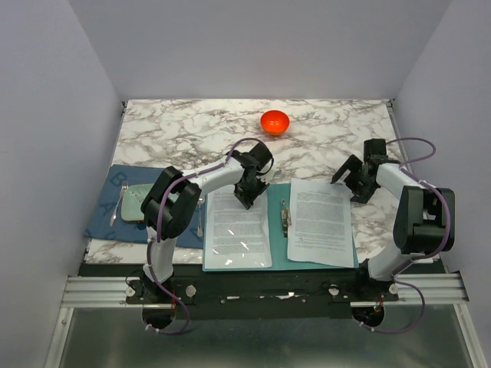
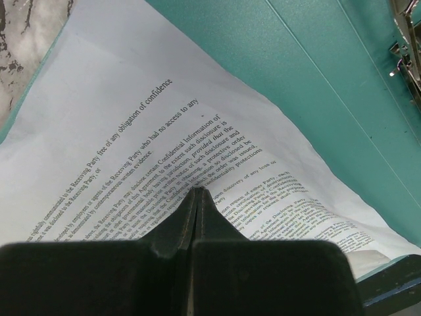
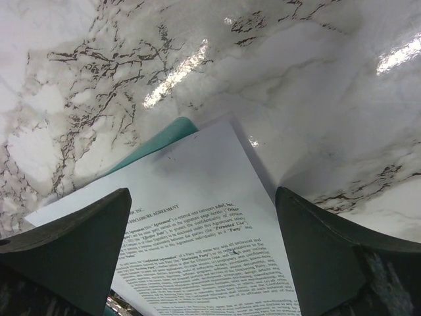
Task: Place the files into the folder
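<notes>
The teal folder (image 1: pixel 278 234) lies open at the table's front centre, its metal clip (image 1: pixel 285 215) along the spine. A printed sheet (image 1: pixel 238 228) lies on its left half under a glossy clear sleeve. The files (image 1: pixel 320 220) lie on its right half, slightly askew. My left gripper (image 1: pixel 247 201) is shut, its tips down on the top of the left sheet (image 2: pixel 131 131), with teal folder (image 2: pixel 316 85) and clip (image 2: pixel 408 46) beside it. My right gripper (image 1: pixel 350 182) is open and empty above the top right corner of the files (image 3: pixel 210 263), over the folder corner (image 3: pixel 164 141).
An orange bowl (image 1: pixel 275 121) sits at the back centre. A dark blue mat (image 1: pixel 107 218) at the left holds a pale green tray (image 1: pixel 138 203), a fork (image 1: pixel 119 201) and another utensil (image 1: pixel 200 215). Grey walls enclose the marble table (image 1: pixel 192 130).
</notes>
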`<action>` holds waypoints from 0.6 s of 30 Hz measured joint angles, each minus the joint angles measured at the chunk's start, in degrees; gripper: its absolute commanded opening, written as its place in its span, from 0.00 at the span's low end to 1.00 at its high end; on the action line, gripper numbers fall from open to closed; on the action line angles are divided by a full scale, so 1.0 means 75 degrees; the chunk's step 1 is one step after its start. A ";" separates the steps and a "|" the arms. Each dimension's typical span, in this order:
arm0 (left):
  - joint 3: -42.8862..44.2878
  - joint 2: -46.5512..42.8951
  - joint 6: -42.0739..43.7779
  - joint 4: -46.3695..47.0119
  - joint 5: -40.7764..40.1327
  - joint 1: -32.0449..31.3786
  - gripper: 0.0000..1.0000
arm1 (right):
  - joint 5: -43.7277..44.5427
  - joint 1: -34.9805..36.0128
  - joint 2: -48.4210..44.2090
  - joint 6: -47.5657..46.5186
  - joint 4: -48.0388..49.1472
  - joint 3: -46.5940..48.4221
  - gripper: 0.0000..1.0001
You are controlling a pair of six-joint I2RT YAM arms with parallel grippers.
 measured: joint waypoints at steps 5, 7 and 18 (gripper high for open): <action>0.0000 0.0000 0.0000 0.0000 0.0009 0.0000 0.00 | -0.0067 0.0128 -0.0044 -0.0131 0.0067 -0.0041 1.00; 0.0000 0.0000 0.0000 -0.0003 0.0012 0.0000 0.00 | -0.0082 0.0251 -0.0047 -0.0204 0.0076 -0.0041 1.00; 0.0000 0.0000 0.0000 -0.0038 0.0012 0.0000 0.00 | -0.0108 0.0697 -0.0052 -0.0501 0.0099 -0.0041 1.00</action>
